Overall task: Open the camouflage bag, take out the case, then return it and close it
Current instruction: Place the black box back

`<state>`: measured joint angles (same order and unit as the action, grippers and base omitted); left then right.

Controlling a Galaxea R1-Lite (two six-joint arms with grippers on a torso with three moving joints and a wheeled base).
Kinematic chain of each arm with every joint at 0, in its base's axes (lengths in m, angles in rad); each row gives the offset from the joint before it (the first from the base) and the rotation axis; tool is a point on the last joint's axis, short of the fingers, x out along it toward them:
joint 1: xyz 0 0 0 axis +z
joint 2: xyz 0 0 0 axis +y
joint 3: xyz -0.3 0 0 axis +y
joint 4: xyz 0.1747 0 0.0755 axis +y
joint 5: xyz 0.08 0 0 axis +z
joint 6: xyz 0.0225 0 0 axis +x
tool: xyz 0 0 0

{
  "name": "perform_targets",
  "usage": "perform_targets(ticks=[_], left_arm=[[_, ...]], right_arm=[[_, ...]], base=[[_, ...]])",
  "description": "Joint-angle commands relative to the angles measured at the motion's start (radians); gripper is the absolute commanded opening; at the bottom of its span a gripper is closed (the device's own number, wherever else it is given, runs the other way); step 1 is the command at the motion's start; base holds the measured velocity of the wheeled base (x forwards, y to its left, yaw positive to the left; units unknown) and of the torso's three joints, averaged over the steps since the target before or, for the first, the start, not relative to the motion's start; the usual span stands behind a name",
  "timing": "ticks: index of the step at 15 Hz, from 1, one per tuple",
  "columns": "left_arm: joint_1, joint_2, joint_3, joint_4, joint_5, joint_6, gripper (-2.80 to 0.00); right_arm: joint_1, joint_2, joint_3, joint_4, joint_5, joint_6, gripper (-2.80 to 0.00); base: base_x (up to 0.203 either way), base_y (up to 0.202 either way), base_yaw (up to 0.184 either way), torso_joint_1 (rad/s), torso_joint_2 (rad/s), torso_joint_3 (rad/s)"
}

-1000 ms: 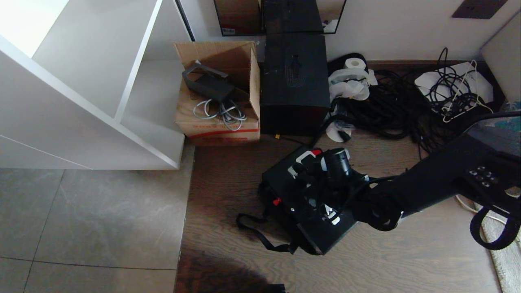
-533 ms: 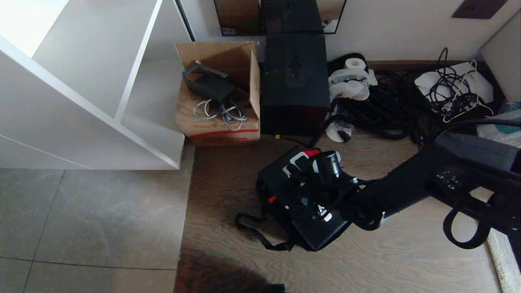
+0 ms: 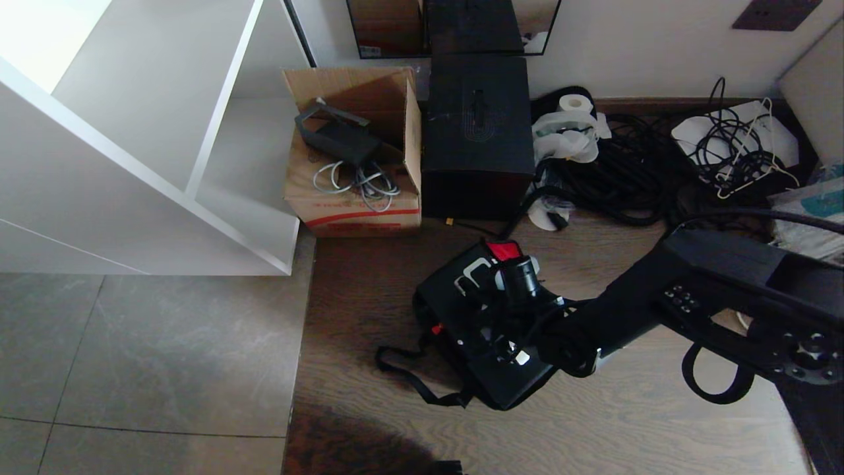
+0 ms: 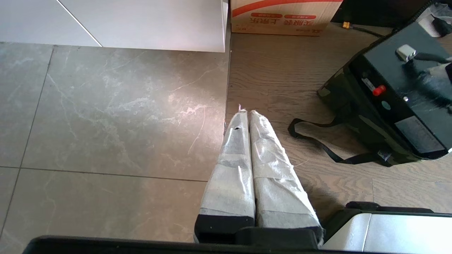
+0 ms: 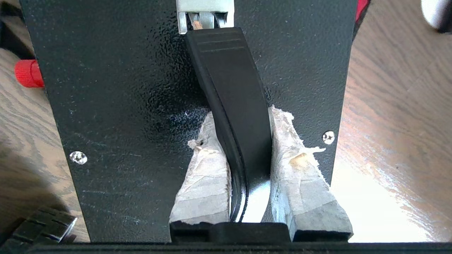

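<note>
The flat black case (image 3: pixel 461 316) sits slanted in the camouflage bag (image 4: pixel 344 102), whose sides show around it. A patch of red lining (image 3: pixel 504 251) shows at the bag's far end, and its black strap (image 3: pixel 409 379) trails towards me. My right gripper (image 5: pixel 240 120) is shut on the case's black strap handle (image 5: pixel 229 70), one taped finger on each side. My left gripper (image 4: pixel 246 113) hangs shut and empty over the seam between tile and wood, to the left of the bag.
A cardboard carton (image 3: pixel 356 165) and a taller black box (image 3: pixel 476 132) stand against the wall behind the bag. A pile of black cables (image 3: pixel 633 171) lies at the back right, and a white shelf unit (image 3: pixel 165 152) stands at the left.
My right arm has lowered the case a little by its handle. More red lining shows at the far end.
</note>
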<state>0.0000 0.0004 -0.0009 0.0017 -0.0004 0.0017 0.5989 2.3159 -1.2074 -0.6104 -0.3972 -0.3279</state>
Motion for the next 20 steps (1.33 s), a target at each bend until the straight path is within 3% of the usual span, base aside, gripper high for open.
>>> perform_targets(ticks=[1,10,20], left_arm=[[0.0,0.0,0.001,0.0,0.0,0.0,-2.8],[0.0,0.0,0.0,0.0,0.0,0.0,-2.8],[0.0,0.0,0.001,0.0,0.0,0.0,-2.8]], right_arm=[[0.001,0.031,-0.01,-0.008,-0.003,-0.002,-2.8],[-0.016,0.107,-0.078,-0.011,-0.012,-0.001,-2.8],[-0.021,0.06,-0.021,-0.002,-0.01,0.001,-2.8]], base=[[0.0,0.0,0.0,0.0,0.0,0.0],[0.0,0.0,0.0,0.0,0.0,0.0],[0.0,0.0,0.0,0.0,0.0,0.0]])
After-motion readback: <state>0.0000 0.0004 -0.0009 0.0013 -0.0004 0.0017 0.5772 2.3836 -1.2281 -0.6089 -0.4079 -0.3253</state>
